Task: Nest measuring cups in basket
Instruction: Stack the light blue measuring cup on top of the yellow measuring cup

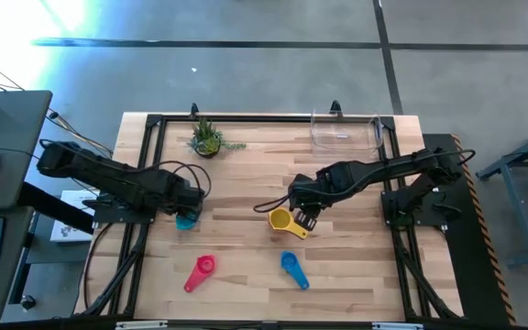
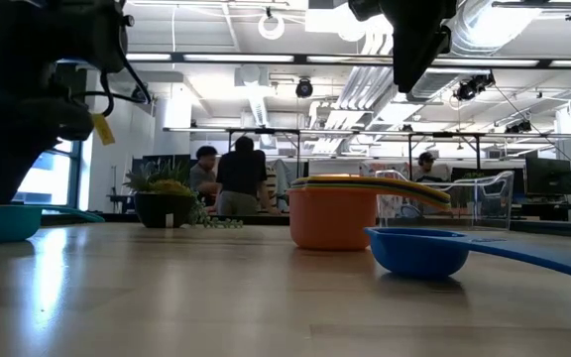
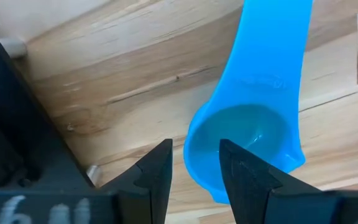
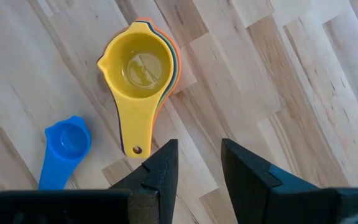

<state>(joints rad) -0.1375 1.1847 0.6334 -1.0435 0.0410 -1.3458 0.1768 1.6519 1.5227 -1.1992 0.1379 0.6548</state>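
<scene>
A nested stack of cups, yellow on top (image 4: 138, 68) and orange at the bottom (image 2: 332, 220), stands on its base mid-table (image 1: 282, 221). A teal cup (image 1: 188, 221) (image 3: 244, 140) sits on the table under my left gripper (image 3: 196, 171). That gripper is open and points down, one finger over the bowl and one outside its wall. My right gripper (image 4: 199, 163) is open and hovers above bare wood beside the stack (image 1: 302, 213). A blue cup (image 1: 293, 269) and a pink cup (image 1: 200, 273) lie near the front edge. The clear basket (image 1: 346, 131) stands at the far right. My left gripper comes from above with its fingers on either side of the teal cup's bowl wall (image 3: 194, 155), on the side away from the handle. I cannot tell whether they touch it. The cup rests on the table.
A small potted plant (image 1: 207, 139) stands at the far edge, left of the basket. A black frame rail (image 1: 246, 120) borders the table. Bare wood lies between the stack and the basket. People stand in the room behind (image 2: 236, 174).
</scene>
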